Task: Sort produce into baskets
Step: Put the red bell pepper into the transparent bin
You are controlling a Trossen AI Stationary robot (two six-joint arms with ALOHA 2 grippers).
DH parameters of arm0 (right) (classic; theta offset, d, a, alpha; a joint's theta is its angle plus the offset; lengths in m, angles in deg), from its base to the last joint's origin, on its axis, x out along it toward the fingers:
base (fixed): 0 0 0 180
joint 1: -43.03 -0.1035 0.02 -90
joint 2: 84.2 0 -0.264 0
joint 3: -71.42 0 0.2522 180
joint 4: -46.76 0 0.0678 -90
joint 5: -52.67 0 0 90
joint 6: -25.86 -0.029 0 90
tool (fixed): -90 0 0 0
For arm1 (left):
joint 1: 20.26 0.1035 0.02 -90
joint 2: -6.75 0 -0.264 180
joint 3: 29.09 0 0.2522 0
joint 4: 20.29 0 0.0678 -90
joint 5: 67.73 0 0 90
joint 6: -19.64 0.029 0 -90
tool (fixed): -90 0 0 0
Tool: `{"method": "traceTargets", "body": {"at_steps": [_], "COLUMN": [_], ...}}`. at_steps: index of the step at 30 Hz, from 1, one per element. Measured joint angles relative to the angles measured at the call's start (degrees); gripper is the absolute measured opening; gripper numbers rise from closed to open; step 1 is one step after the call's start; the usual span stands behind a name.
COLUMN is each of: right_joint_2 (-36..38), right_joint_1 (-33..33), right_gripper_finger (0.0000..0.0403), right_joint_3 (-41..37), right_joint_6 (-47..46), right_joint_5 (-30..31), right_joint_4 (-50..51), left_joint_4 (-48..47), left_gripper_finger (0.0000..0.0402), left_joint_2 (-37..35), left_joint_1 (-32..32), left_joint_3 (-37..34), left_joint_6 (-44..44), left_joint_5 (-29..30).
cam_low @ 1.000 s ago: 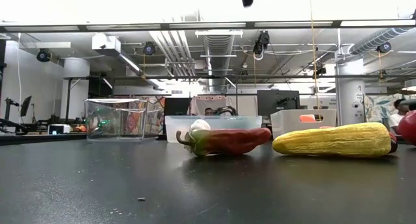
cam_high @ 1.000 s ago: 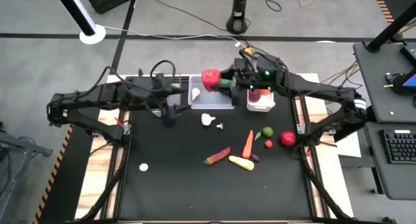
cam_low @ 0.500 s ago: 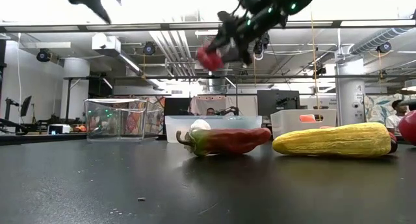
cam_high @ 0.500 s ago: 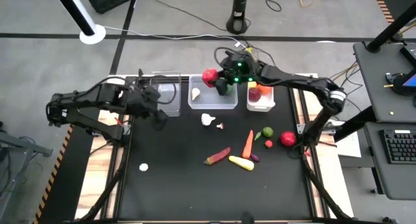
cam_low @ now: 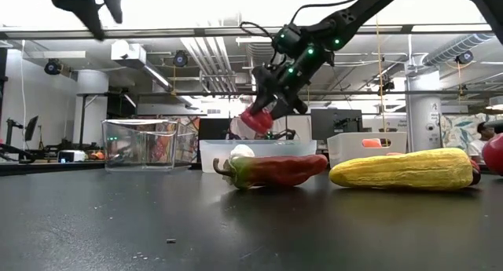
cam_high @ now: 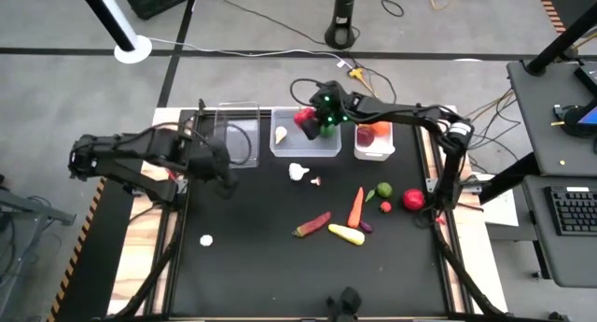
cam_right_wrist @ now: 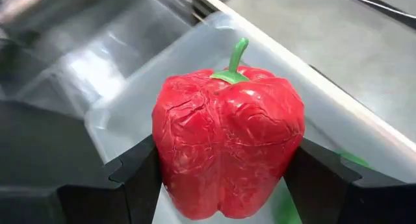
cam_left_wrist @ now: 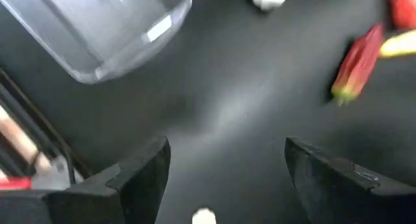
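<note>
My right gripper [cam_high: 312, 121] is shut on a red bell pepper [cam_right_wrist: 227, 152], just above the wider clear bin [cam_high: 305, 143]; the pepper also shows in the low view [cam_low: 255, 120]. A whitish piece [cam_high: 281, 133] lies in that bin. The narrow clear bin [cam_high: 233, 135] stands to its left and the white bin [cam_high: 373, 145], with red and orange pieces in it, to its right. My left gripper [cam_left_wrist: 224, 178] is open and empty above the table, near the narrow clear bin [cam_left_wrist: 110, 36]. My right gripper pinches the red pepper's two opposite sides [cam_right_wrist: 162, 165] between its two fingers [cam_right_wrist: 140, 178]. The green stem [cam_right_wrist: 235, 58] points away from the wrist. The fingers slant down from the table's right side. The pepper is lifted clear, over the wider clear bin's open top.
Loose on the black table: white garlic [cam_high: 298, 171], a long red pepper [cam_high: 312, 225], a carrot [cam_high: 355, 207], a yellow squash [cam_high: 346, 234], a purple bit [cam_high: 366, 226], a green pepper [cam_high: 383, 189], a red apple [cam_high: 413, 200] and a small white piece [cam_high: 206, 239].
My right gripper has gone down with the red pepper toward the wider clear bin, its arm stretching toward the table's left. My left gripper has drawn back toward the table's left and near edges, away from the bins.
</note>
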Motion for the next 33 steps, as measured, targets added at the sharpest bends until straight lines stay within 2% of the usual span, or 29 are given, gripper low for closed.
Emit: {"method": "traceTargets", "body": {"at_steps": [4,12,19,33], "right_joint_2": [-2.5,-8.5,-13.4,-15.0], "right_joint_1": [0.2,0.6,0.9,1.1], "right_gripper_finger": [0.0262,0.0262,0.0262,0.0263], "right_joint_3": [4.5,13.3,18.6,19.0], "right_joint_6": [3.3,6.4,8.4,9.5], "right_joint_5": [2.8,2.9,4.3,4.4], "right_joint_4": [5.7,14.6,21.1,21.1], "left_joint_4": [0.0,0.7,2.2,8.0], "left_gripper_finger": [0.0283,0.0283,0.0283,0.0276], "left_joint_2": [0.0,0.0,0.0,0.0], "left_joint_1": [-2.8,-7.6,-9.9,-13.5], "left_joint_3": [-5.6,-16.2,-19.6,-26.5], "left_joint_6": [-5.2,-14.7,-17.8,-19.4], "left_joint_5": [-4.9,-14.4,-14.7,-17.0]}}
